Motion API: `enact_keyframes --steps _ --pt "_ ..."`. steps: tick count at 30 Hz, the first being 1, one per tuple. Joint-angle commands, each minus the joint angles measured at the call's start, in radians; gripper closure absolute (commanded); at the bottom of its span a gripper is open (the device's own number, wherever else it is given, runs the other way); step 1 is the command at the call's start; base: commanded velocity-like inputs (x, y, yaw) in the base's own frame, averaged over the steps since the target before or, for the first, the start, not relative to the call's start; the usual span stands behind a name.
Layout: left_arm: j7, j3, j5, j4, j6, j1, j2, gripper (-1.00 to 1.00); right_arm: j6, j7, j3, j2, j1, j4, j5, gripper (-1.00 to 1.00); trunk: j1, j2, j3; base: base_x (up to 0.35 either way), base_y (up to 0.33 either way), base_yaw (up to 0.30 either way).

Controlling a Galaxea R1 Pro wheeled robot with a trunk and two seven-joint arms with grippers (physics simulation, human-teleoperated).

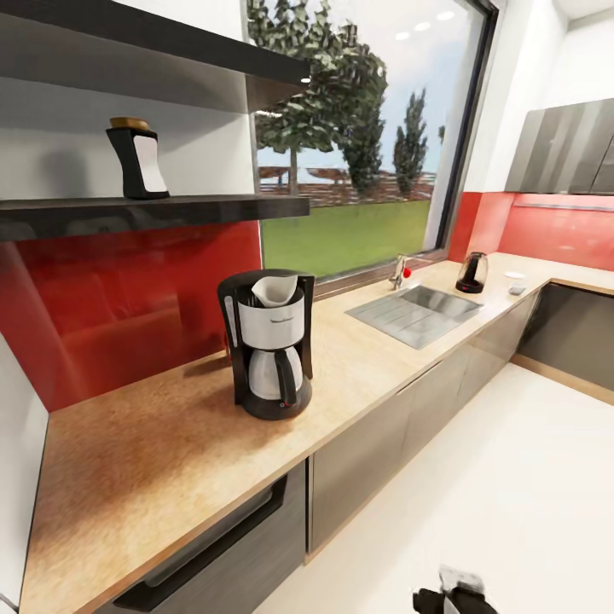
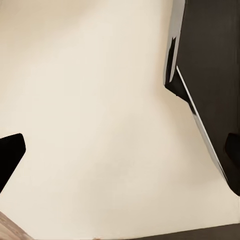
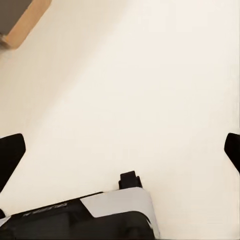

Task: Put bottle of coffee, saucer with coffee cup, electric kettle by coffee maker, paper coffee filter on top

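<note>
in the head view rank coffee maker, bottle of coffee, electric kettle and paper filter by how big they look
1. coffee maker, clearly largest
2. bottle of coffee on the kitchen shelf
3. paper coffee filter and electric kettle look about alike; the kettle stands far down the countertop, so its small look is partly distance

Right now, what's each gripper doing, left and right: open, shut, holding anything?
Left gripper: open, fingertips wide apart, nothing between them, pale floor below.
Right gripper: open, fingertips wide apart, holding nothing, floor below.
</note>
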Motion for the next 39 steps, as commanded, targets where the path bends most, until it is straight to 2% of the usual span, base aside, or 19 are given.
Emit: enact_keyframes --steps 1,3,5,9,13,14,18,28,29,32,37,39 --pt "0.001 0.003 0.001 0.002 -0.007 -0.001 -0.001 -1.00 -0.025 0.000 -0.002 0.000 0.000 0.025 0.034 -1.00 0.001 -0.002 -0.002 0.000 0.000 0.000" --pt "0.001 0.005 0.002 0.000 -0.018 -0.001 -0.002 -1.00 -0.124 0.009 -0.003 0.002 0.005 0.134 0.147 -1.00 0.001 -0.002 -0.002 0.000 0.000 0.000" --pt "0.001 0.005 0.003 0.000 -0.035 -0.001 -0.002 -1.00 -0.139 0.008 -0.003 0.009 0.008 0.172 0.165 -1.00 0.001 -0.002 -0.002 0.000 0.000 0.000" --pt "-0.002 0.006 0.008 0.001 -0.078 -0.001 -0.008 -1.00 -0.150 0.014 -0.005 0.026 0.024 0.195 0.177 -1.00 0.001 -0.002 -0.002 0.000 0.000 0.000" --pt "-0.003 0.009 0.011 0.000 -0.081 -0.001 -0.012 -1.00 -0.154 0.015 -0.004 0.028 0.050 0.196 0.178 -1.00 0.001 -0.002 -0.002 0.000 0.000 0.000" --pt "-0.009 0.012 0.012 -0.015 -0.082 -0.001 -0.017 -1.00 -0.158 0.013 -0.005 0.028 0.068 0.197 0.180 -1.00 0.001 -0.002 -0.002 0.000 0.000 0.242" --pt "-0.010 0.012 0.012 -0.018 -0.082 -0.002 -0.027 -1.00 -0.158 0.012 -0.005 0.028 0.069 0.197 0.180 -1.00 0.001 -0.002 -0.002 0.021 -0.092 0.268" --pt "-0.005 0.014 0.015 -0.018 -0.078 -0.002 -0.032 -1.00 -0.154 0.013 -0.004 0.027 0.091 0.197 0.183 -1.00 0.001 -0.002 -0.002 0.078 -0.247 0.277" --pt "-0.003 0.015 0.023 -0.017 -0.077 -0.002 -0.032 -1.00 -0.152 0.014 -0.004 0.027 0.099 0.198 0.183 -1.00 0.001 -0.002 -0.002 0.085 -0.264 0.278" --pt "-0.001 0.016 0.095 -0.017 -0.077 -0.002 -0.031 -1.00 -0.150 0.013 -0.004 0.027 0.113 0.198 0.183 -1.00 0.001 -0.002 -0.002 0.085 -0.265 0.280" --pt "0.001 0.014 0.134 -0.017 -0.077 -0.002 -0.030 -1.00 -0.149 0.014 -0.004 0.023 0.123 0.198 0.184 -1.00 0.001 -0.002 -0.002 0.085 -0.266 0.280" --pt "0.002 0.013 0.141 -0.017 -0.076 -0.002 -0.029 -1.00 -0.150 0.014 -0.003 0.021 0.163 0.198 0.188 -1.00 0.001 -0.002 -0.003 0.087 -0.266 0.280"
